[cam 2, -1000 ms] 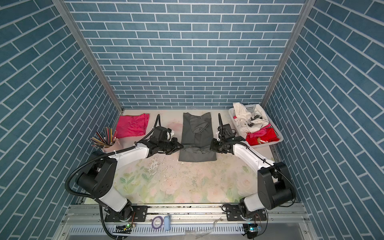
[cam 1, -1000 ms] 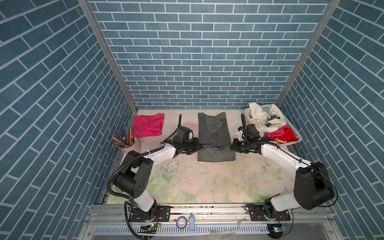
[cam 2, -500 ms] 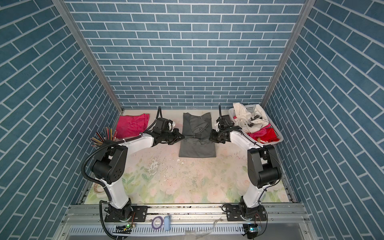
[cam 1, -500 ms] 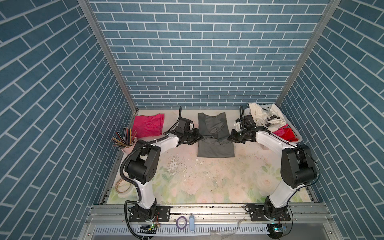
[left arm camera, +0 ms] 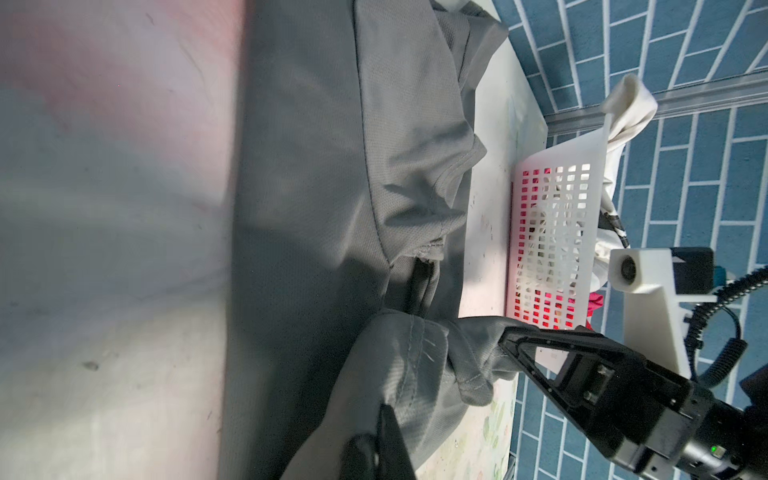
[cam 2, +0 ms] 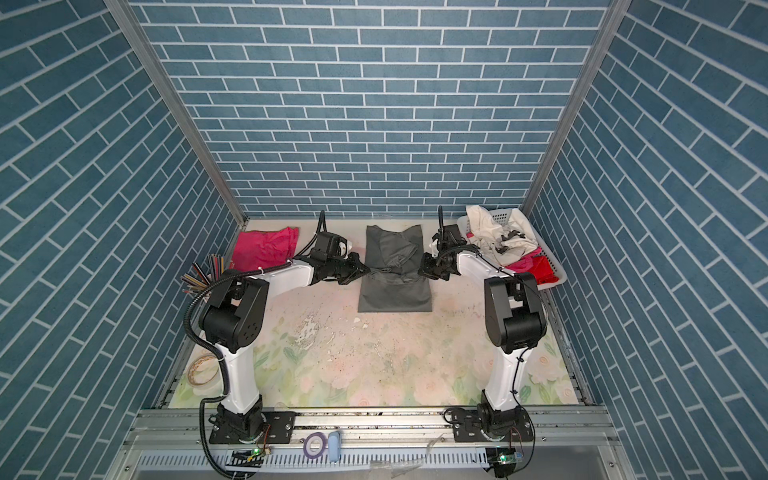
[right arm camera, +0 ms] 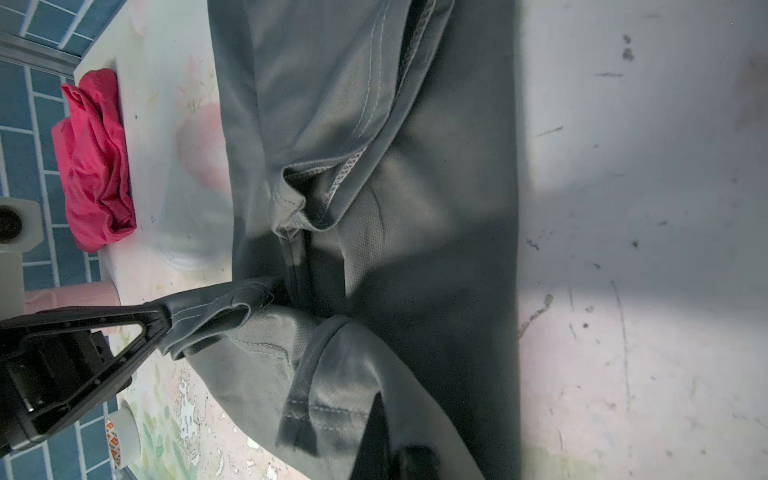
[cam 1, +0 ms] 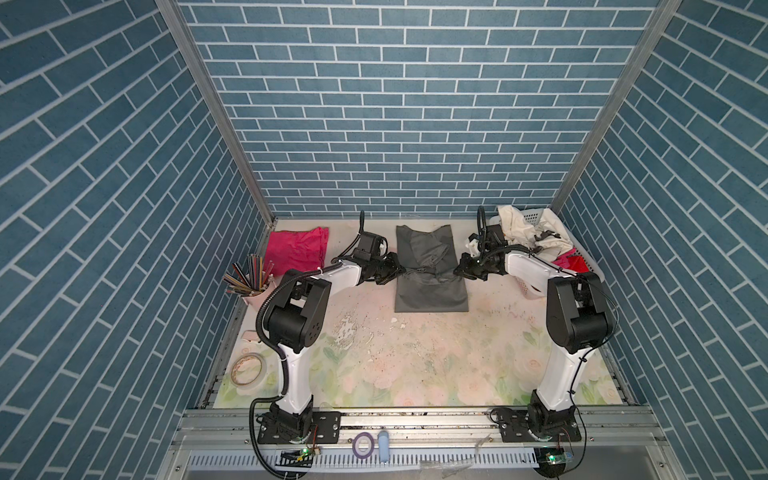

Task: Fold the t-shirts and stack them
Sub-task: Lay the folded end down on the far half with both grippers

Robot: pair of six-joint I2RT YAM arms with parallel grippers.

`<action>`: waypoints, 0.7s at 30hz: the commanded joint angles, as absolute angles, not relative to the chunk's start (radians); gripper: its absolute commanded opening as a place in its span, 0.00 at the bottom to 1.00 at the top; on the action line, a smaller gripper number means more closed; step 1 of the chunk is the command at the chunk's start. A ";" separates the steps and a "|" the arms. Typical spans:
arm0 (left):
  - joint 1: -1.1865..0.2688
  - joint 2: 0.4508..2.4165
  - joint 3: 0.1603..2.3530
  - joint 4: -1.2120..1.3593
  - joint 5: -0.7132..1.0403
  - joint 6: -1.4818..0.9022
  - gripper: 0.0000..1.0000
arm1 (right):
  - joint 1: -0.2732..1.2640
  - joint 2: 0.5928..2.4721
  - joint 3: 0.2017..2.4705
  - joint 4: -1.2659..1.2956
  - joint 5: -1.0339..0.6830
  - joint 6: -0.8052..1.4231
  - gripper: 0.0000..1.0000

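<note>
While the left claw (cam 1: 395, 272) and right claw (cam 1: 458, 270) stay clamped shut on the grey t-shirt (cam 1: 430, 296), its hem has travelled back, half-folding it.

The left arm (cam 1: 338, 277) rises from its base at seven o'clock, elbow high, forearm stretched toward one o'clock. The right arm (cam 1: 527, 269) mirrors it from five o'clock, reaching toward eleven. Both wrists lie low, tips facing each other. Each arm's jaws are pinched tight on the dark grey t-shirt (cam 1: 430, 291), one at either side.
</note>
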State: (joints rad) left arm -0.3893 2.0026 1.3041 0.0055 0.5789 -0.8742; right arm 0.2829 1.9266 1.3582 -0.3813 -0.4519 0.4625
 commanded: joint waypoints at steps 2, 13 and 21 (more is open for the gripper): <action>-0.375 2.046 1.342 0.009 0.591 -0.865 0.00 | 0.271 1.966 1.403 -0.383 -0.483 0.425 0.00; -0.362 2.096 1.384 0.013 0.606 -0.868 0.00 | 0.259 2.024 1.458 -0.395 -0.497 0.415 0.00; -0.362 2.129 1.415 0.023 0.628 -0.877 0.00 | 0.252 2.046 1.477 -0.394 -0.504 0.420 0.02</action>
State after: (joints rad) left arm -0.3706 2.1090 1.3815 0.0196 0.6128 -0.8783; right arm 0.2596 2.0293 1.4410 -0.3828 -0.4839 0.4541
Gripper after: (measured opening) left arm 0.057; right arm 0.058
